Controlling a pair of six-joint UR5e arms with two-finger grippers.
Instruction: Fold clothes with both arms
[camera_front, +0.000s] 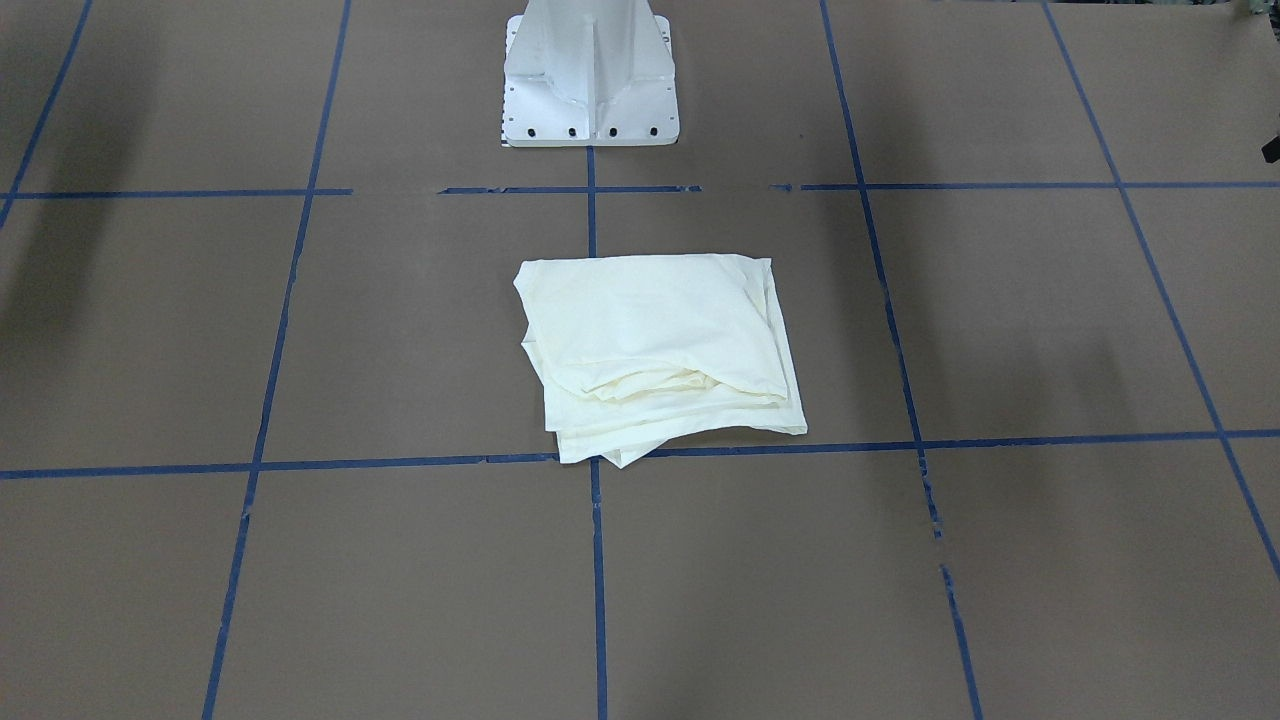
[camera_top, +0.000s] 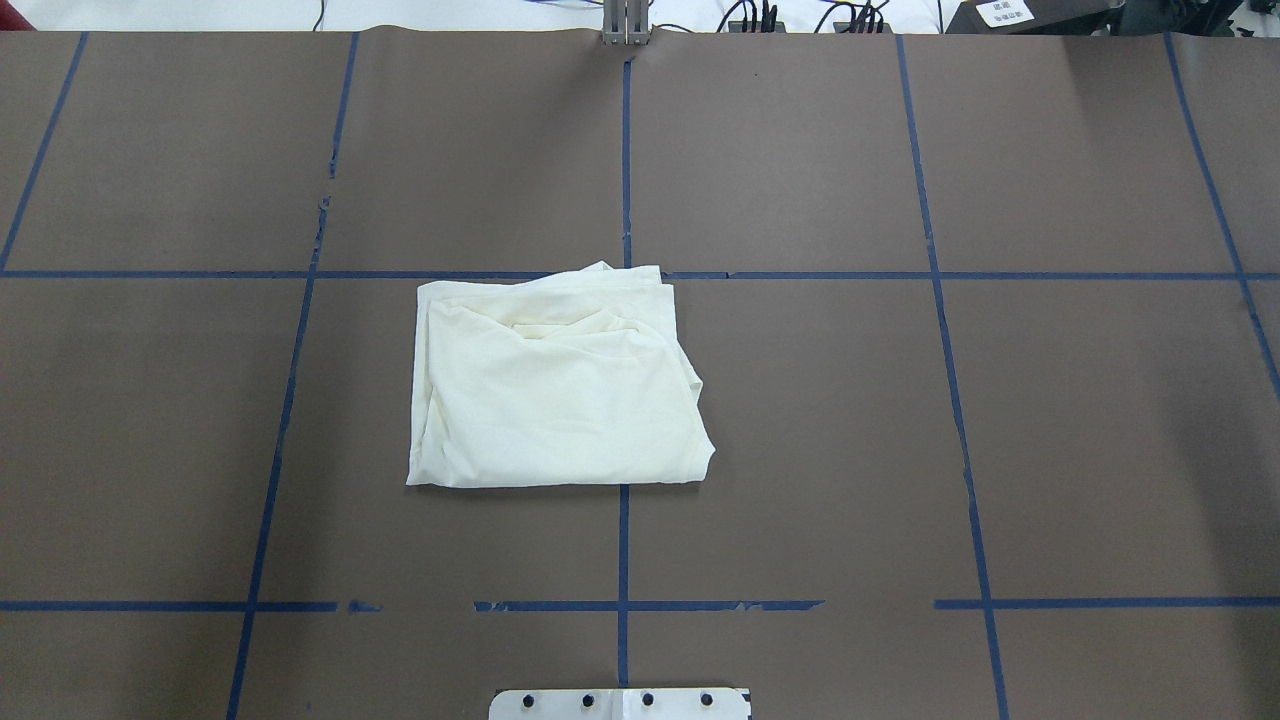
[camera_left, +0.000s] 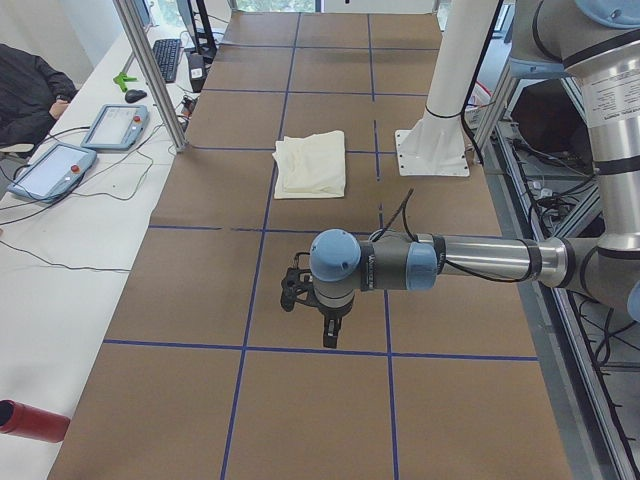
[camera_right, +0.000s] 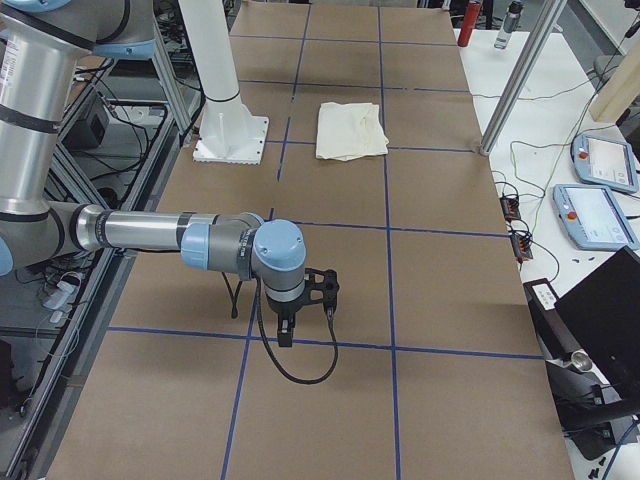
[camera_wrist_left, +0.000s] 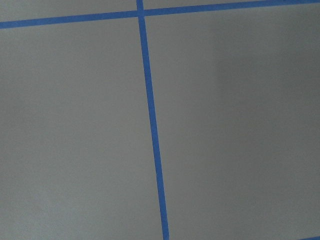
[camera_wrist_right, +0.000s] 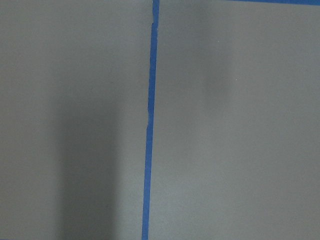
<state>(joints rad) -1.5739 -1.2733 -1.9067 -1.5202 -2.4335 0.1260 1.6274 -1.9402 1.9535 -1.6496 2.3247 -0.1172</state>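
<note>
Both left arm (camera_left: 470, 262) and right arm (camera_right: 150, 230) are stretching level above the tabletop (camera_top: 800, 400), left gripper (camera_left: 325, 320) and right gripper (camera_right: 288, 322) pointing down; whether open or closed, I cannot tell.

light: bright, even | shadows: soft, at table (camera_front: 400, 330) sides | wrist views: dimmer, soft-focus

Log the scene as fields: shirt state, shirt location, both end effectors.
shirt: folded into a compact cream stack, print not visible
location: on table, in front of pedestal base, overlapping blue tape lines
left end effector: over bare table, clear of shirt; opening cannot be judged
right end effector: likewise, at the opposite table end
</note>
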